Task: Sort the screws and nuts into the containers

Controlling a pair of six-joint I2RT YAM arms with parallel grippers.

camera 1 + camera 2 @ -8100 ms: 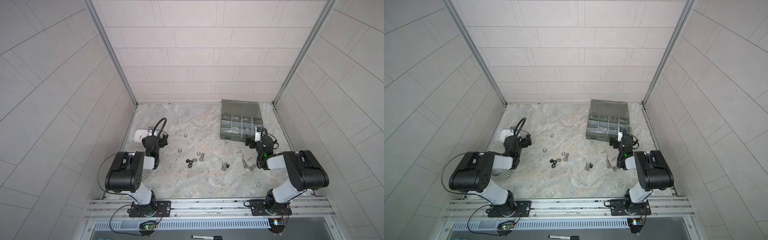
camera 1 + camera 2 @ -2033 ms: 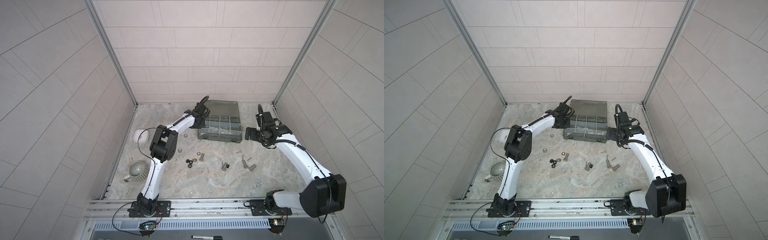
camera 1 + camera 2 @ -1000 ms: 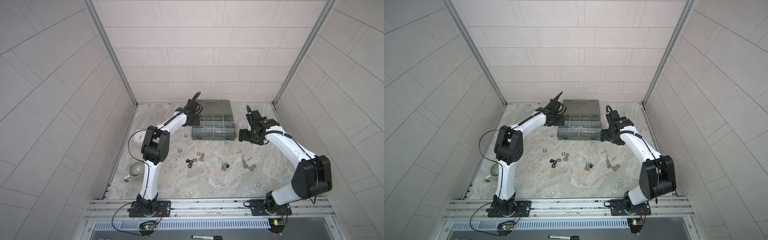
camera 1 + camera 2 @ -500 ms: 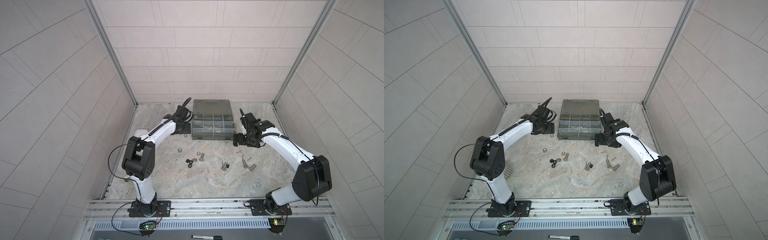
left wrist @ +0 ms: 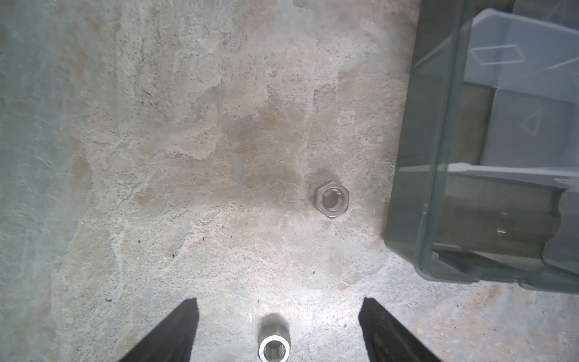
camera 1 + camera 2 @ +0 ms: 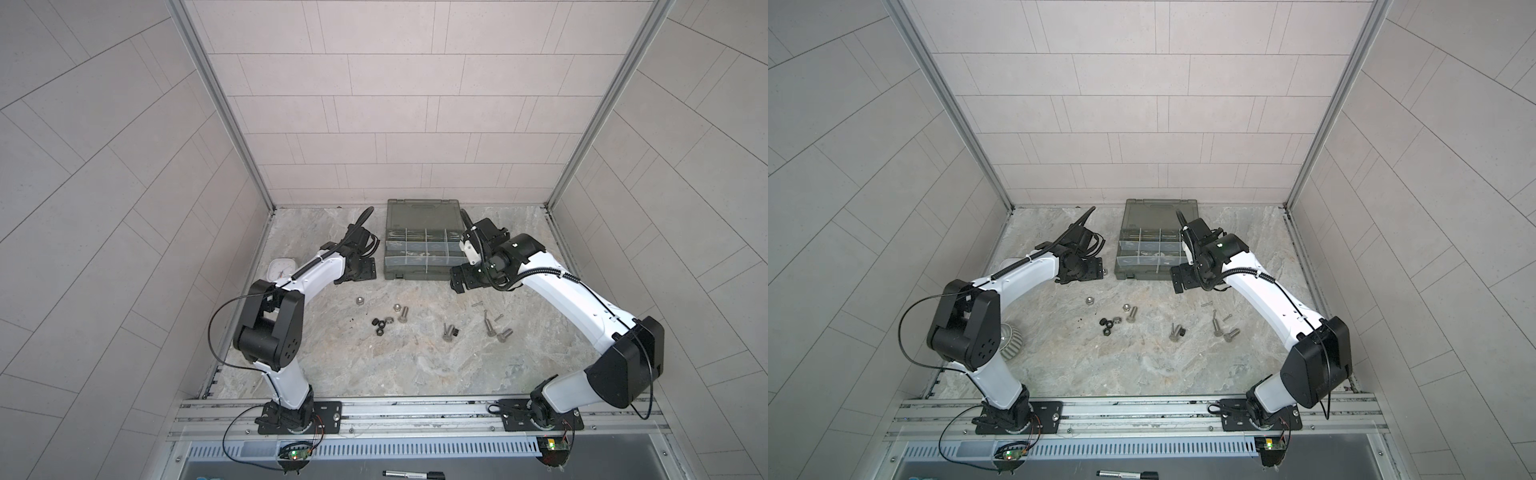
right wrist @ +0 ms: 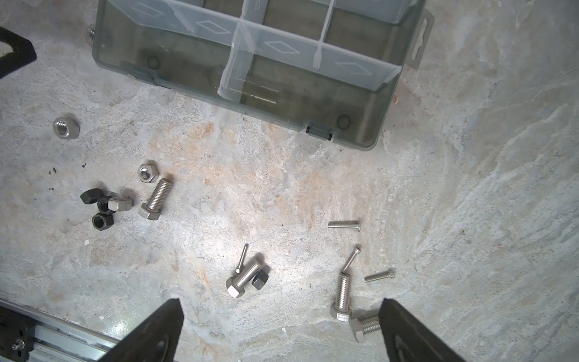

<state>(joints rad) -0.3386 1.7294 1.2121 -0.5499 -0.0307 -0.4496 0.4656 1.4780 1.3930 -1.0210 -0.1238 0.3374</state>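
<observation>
Far left by the side wall: 1 white clock (image 6: 282, 268). Nearer the rail, 1 ribbed grey mug (image 6: 1011, 338), half hidden behind the left arm. Left gripper (image 5: 279, 300) hangs spread wide, holding nothing, just off the left front corner of the organizer case (image 6: 424, 212). 1 silver nut (image 5: 331, 199) lies beside that corner. Case sits by the back wall, lid flat open behind it, compartments (image 6: 1150, 247) in 3 rows. In front, loose on the stone tabletop (image 6: 374, 365): nuts (image 7: 148, 173) — 4 silver incl. the corner one, 4 black as far as I can tell — then screws (image 7: 155, 200), 4 thick hex bolts & 4 thin ones. Right gripper (image 7: 281, 301) spread too, empty, off the case's right front corner. Plenty of bare tabletop btwn the parts & the front rail (image 6: 415, 409).
</observation>
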